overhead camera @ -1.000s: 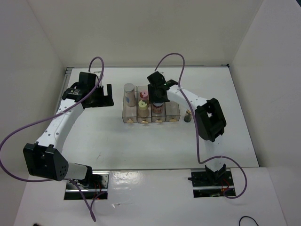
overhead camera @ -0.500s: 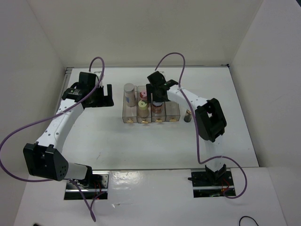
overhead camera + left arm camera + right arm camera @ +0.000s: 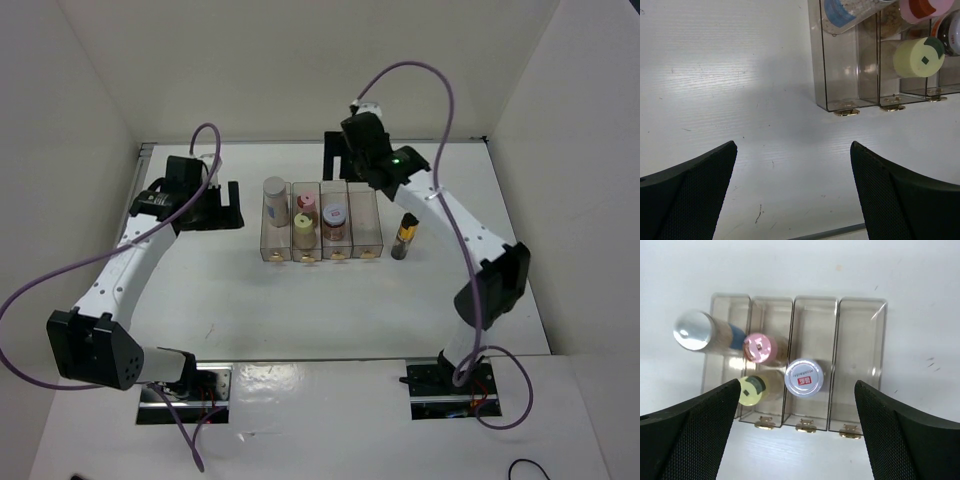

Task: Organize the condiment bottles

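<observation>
White tabletop (image 3: 300,310): the slim dark bottle (image 3: 405,236) stands just beside the organizer (image 3: 371,215). Our right gripper (image 3: 338,158) hangs wide open, empty; we could topple that narrow bottle by clipping it.

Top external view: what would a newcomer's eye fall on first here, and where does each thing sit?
The central clear organizer holds four bottles: grey-capped bottle in the leftmost compartment, pink-capped bottle and yellow-capped bottle sharing the second, white-lidded jar in the third. The slim dark bottle stands alone on the table to its right. The right gripper hangs open above the organizer.
</observation>
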